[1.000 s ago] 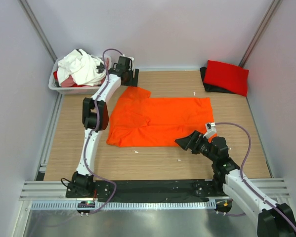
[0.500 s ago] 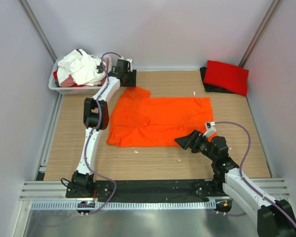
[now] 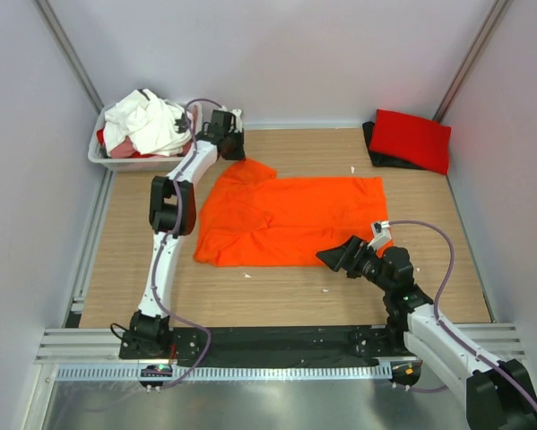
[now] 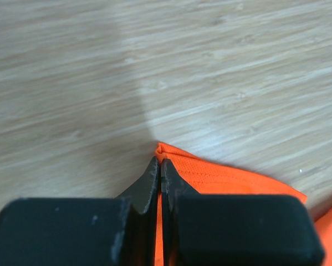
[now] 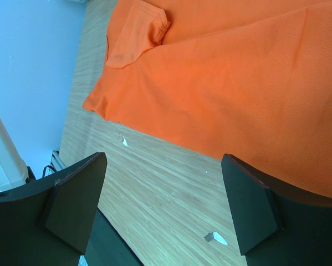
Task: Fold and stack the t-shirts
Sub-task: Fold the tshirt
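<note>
A bright orange t-shirt (image 3: 295, 219) lies spread flat in the middle of the wooden table. My left gripper (image 3: 235, 148) reaches to its far left corner and is shut on a pinch of the orange cloth (image 4: 232, 180), which shows between and just past the closed tips (image 4: 160, 166). My right gripper (image 3: 335, 257) hovers low over bare wood just in front of the shirt's near edge (image 5: 238, 72), open (image 5: 164, 166) and holding nothing. A folded red t-shirt (image 3: 411, 139) rests on a black one (image 3: 374, 152) at the back right. White t-shirts (image 3: 147, 121) are heaped in the tub.
The white plastic tub (image 3: 116, 161) stands at the back left corner, right next to my left arm. Small white scraps (image 5: 216, 239) lie on the wood near the shirt's front edge. Pale walls close in the table on three sides.
My left gripper went from open to shut on the orange shirt's far left corner, and that corner has bunched up slightly. The right arm has stayed where it was.
</note>
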You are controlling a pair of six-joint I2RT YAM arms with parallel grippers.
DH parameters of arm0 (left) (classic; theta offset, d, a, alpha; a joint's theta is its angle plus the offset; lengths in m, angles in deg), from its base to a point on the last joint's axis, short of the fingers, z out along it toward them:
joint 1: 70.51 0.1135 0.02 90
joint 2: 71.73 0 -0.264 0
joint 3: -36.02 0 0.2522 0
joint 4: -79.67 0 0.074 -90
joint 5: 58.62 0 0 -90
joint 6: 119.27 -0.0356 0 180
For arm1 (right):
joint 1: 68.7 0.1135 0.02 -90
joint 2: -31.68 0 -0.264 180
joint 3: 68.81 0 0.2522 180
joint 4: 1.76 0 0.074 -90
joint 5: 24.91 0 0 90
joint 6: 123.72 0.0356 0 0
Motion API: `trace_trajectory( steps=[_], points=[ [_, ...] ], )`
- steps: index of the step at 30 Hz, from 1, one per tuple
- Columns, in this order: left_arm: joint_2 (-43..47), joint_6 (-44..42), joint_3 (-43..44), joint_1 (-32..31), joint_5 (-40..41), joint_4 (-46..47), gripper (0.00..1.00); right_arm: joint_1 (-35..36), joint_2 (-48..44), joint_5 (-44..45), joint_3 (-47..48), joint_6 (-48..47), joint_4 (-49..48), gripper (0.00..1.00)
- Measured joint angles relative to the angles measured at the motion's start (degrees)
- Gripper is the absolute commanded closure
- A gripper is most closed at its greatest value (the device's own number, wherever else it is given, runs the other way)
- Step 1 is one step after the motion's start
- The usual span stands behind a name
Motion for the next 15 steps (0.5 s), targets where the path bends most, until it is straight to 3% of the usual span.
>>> trace_trajectory(
  steps=[7, 10, 15],
  points=[
    [6.7, 1.4, -4.6, 0.0, 0.6, -4.9, 1.00, 0.0, -0.8, 1.4, 0.0, 0.1, 1.0, 0.09],
    [13.2, 2.1, -8.1, -0.1, 0.7, -8.2, 1.00, 0.0, -2.1, 8.0, 2.9, 0.5, 8.4, 0.07],
    [23.6, 3.7, -11.0, -0.7, 1.2, -13.9, 1.00, -0.4, 7.7, 23.3, 22.5, -1.2, 24.3, 0.05]
  ],
)
